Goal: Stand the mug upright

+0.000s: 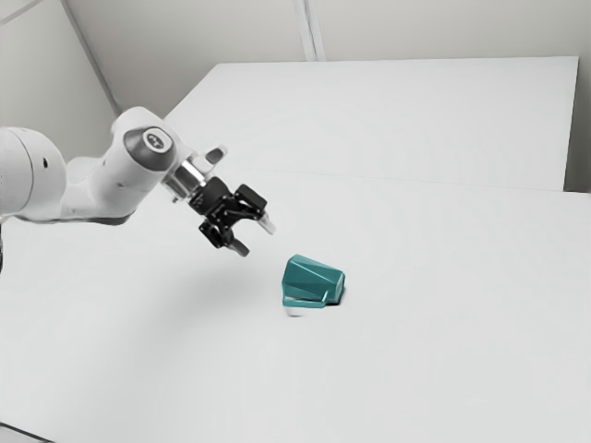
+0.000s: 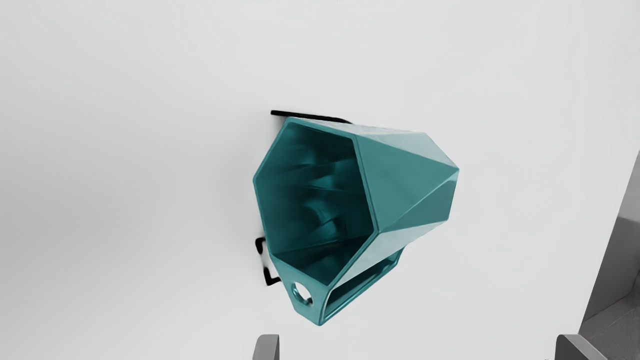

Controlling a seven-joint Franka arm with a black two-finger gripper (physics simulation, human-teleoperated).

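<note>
The mug [image 1: 314, 281] was found on its side on the table [image 1: 443, 360], i.e., the upright pose was not met. Its mouth [image 2: 315, 195] was turned toward the ext. view's left, the side from which the arm [image 1: 138, 166] reached in; its base end [image 2: 451, 197] was pointed toward the ext. view's right. The handle [image 2: 362, 292] was set along the body, on the side nearer the ext. camera. Handle-to-table contact could not be confirmed, as that part was poorly seen.

The gripper [image 1: 255, 236] was held above the table, toward the ext. view's left of the mug and apart from it. Its fingers [image 2: 266, 347] were spread wide w/ nothing gripped.

Ref. alignment: in the wrist view, the mug's long axis was seen to run roughly along the line b/w the fingertips, mouth toward one and base toward the other; the handle was on the side facing the gripper. If closed at that angle, the fingers would likely be brought onto rim and base. For a grip across the body, a wrist turn was judged to be req'd, w/ the approach made down and toward the ext. view's right.
</note>
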